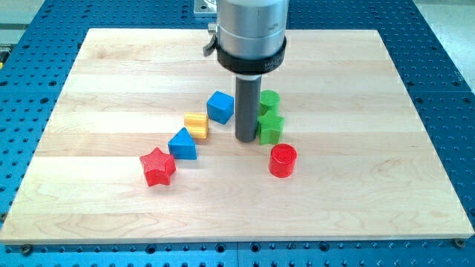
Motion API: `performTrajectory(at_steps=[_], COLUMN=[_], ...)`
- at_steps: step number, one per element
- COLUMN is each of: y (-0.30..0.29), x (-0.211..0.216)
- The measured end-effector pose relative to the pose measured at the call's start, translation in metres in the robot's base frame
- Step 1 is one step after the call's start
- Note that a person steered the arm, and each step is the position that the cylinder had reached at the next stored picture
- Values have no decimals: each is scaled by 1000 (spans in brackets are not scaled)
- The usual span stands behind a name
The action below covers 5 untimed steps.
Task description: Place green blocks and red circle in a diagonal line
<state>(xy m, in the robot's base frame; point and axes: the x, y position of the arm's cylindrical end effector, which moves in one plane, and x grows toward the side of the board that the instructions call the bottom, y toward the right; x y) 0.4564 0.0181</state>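
Here, nearest, the red circle [283,160] stands right of centre on the board [371,185], with two green blocks [271,127] [269,99] stacked in line just beyond it and my tip [246,139], a bare rod with no fingers to open or close, just left of the nearer green. These look light, rigid and free-sliding, best pushed squarely on a side face. Count: one red circle, one red star [157,166], two green, two blue [182,144] [220,107], one yellow [197,125].

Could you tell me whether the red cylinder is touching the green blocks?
No, the red cylinder sits apart, toward the view's bottom, with bare wood between it and the nearer green block.
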Motion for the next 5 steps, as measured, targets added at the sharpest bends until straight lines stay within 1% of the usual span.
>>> performTrajectory(at_steps=[1, 2, 3, 4, 5], y=[2, 7, 29, 9, -24], x=[-8, -7, 9, 19, 68])
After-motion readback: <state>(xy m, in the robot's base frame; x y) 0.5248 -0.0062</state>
